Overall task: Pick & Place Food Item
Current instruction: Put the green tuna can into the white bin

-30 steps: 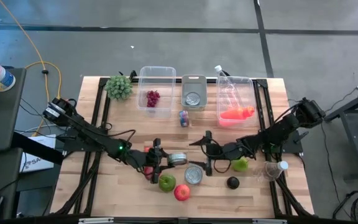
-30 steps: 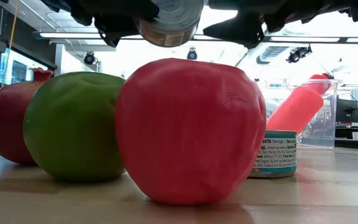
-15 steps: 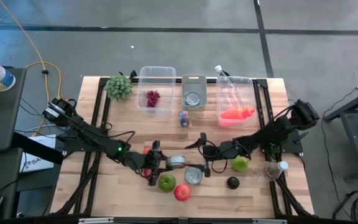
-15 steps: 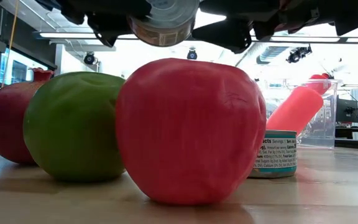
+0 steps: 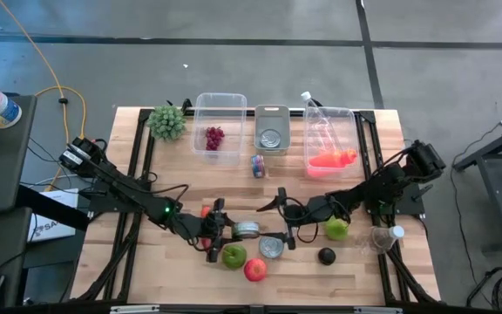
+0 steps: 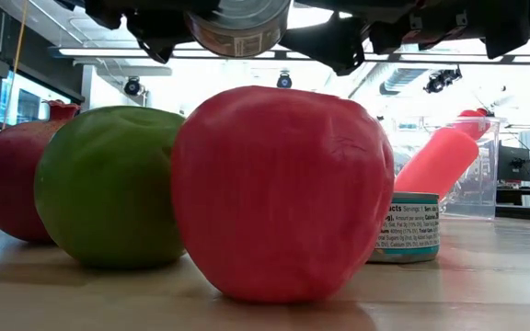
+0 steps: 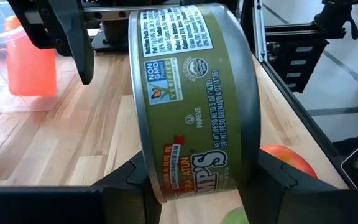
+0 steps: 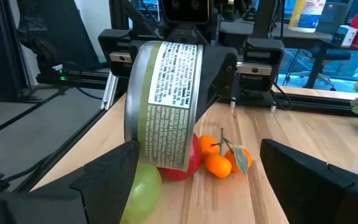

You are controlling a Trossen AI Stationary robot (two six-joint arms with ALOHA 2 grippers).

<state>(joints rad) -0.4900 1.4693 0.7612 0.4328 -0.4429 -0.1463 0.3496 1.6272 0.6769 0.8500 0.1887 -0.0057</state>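
My left gripper (image 5: 236,230) is shut on a green-labelled tin can (image 7: 191,93) and holds it above the table, over the fruit in the low view (image 6: 237,20). My right gripper (image 5: 279,220) stands open just to the right of that can, its fingers (image 8: 104,180) on either side of it without touching. Below them a green apple (image 5: 234,255), a red apple (image 5: 254,269) and a second can (image 5: 271,248) rest on the table. A pomegranate (image 6: 12,179) stands left of the green apple. My left gripper pinches the can between its two fingers (image 7: 269,180), one on each flat end (image 7: 143,165). The fingers come nearly level from the table's left. The can stands on edge with its label (image 8: 169,99) facing the right gripper, lifted clear of the table and the fruit.
At the back stand a clear bin with grapes (image 5: 219,122), a grey bin with a can (image 5: 272,131) and a clear bin with an orange item (image 5: 329,144). A green plant (image 5: 167,122) is back left. Small oranges (image 8: 219,158), a green fruit (image 5: 336,229), a dark fruit (image 5: 326,255) and a cup (image 5: 382,237) lie nearby.
My right gripper has turned a little and edged toward the table's left, closer to the can in my left gripper. Its fingers have stayed open. The left gripper keeps the can raised in the same place.
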